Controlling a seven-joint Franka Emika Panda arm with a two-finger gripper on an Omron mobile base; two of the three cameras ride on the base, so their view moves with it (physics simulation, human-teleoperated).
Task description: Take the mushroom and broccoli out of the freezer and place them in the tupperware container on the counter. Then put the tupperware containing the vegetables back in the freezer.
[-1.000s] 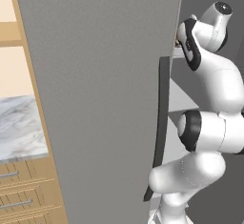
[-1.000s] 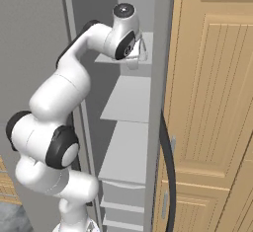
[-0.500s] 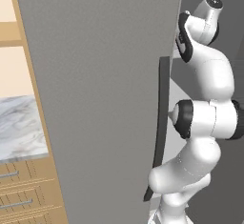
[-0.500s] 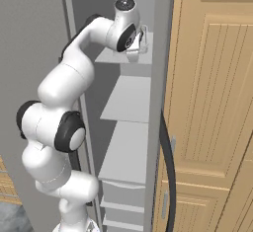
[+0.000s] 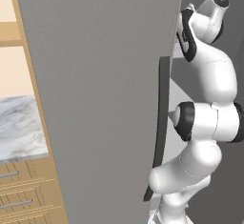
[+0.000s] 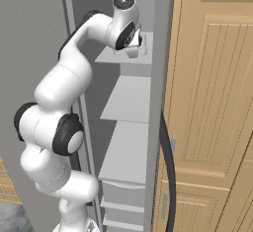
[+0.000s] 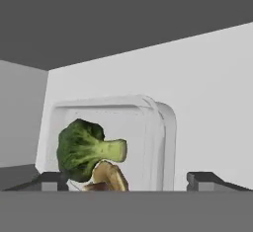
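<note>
Gripper: the two-finger gripper (image 7: 128, 179) of the white arm is seen with its jaws spread wide; nothing is held between them

Container: the pale grey-white rectangular tupperware container (image 7: 160, 132) with rounded corners is placed on a light grey upper shelf (image 6: 129, 56) of the tall grey freezer (image 5: 100, 99), just ahead of the jaws

Vegetables: the dark-green bumpy broccoli (image 7: 81, 148) and the tan-brown mushroom (image 7: 109, 175) are lying inside the container, touching each other

Key relation: the container sits between the two dark finger tips, its near rim close to them; its long axis cannot be told

Task stage: it is judged that the container is already set in the freezer, so only a straight retreat of the hand seems to be needed
</note>
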